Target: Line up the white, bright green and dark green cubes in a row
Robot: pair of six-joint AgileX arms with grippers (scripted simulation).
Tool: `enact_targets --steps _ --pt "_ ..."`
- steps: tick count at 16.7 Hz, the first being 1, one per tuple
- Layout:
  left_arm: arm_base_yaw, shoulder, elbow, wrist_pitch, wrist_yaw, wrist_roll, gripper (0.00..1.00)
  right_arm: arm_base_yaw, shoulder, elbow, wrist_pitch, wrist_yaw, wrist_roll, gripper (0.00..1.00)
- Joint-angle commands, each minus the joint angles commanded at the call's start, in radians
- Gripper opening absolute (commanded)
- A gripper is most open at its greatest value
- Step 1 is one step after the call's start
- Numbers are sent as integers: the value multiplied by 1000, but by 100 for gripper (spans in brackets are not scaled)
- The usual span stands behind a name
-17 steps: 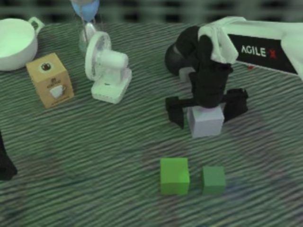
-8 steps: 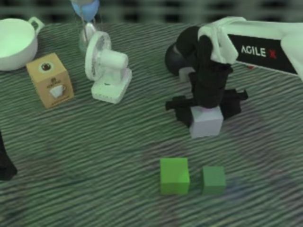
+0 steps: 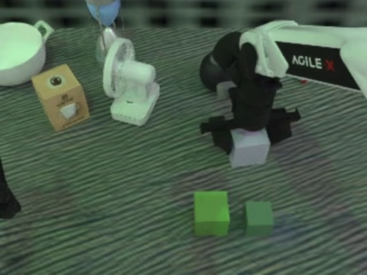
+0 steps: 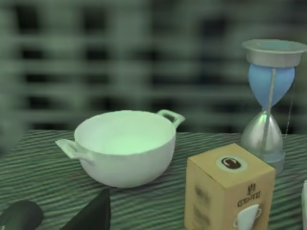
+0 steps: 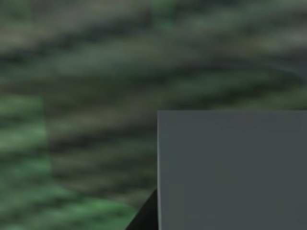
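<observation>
Dark green ribbed table [image 3: 114,172], blurred grid wall behind. Pale grey-white cube [image 3: 250,148] — matte, largest — right of centre, clamped between the right gripper's [image 3: 250,133] black fingers. Bright green cube [image 3: 211,213] and dark green cube [image 3: 259,217] side by side nearer the front. Left gripper [image 3: 6,197] parked at left edge — finger state cannot be told.

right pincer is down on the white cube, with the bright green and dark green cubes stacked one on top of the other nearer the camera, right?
Not stacked: in the top view the bright green cube and dark green cube sit side by side on the table. The right pincer is on the white cube.
</observation>
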Motion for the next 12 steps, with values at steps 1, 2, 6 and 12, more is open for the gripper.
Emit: enact_targets --steps 1,2,6,12 --pt "0 0 0 0 0 0 100 0 0 0 0 0 0 0" --pt "0 0 0 0 0 0 100 0 0 0 0 0 0 0" --pt "0 0 0 0 0 0 100 -3 -11 5 -6 3 -1 0" --pt "0 0 0 0 0 0 100 4 -60 135 -196 3 -1 0"
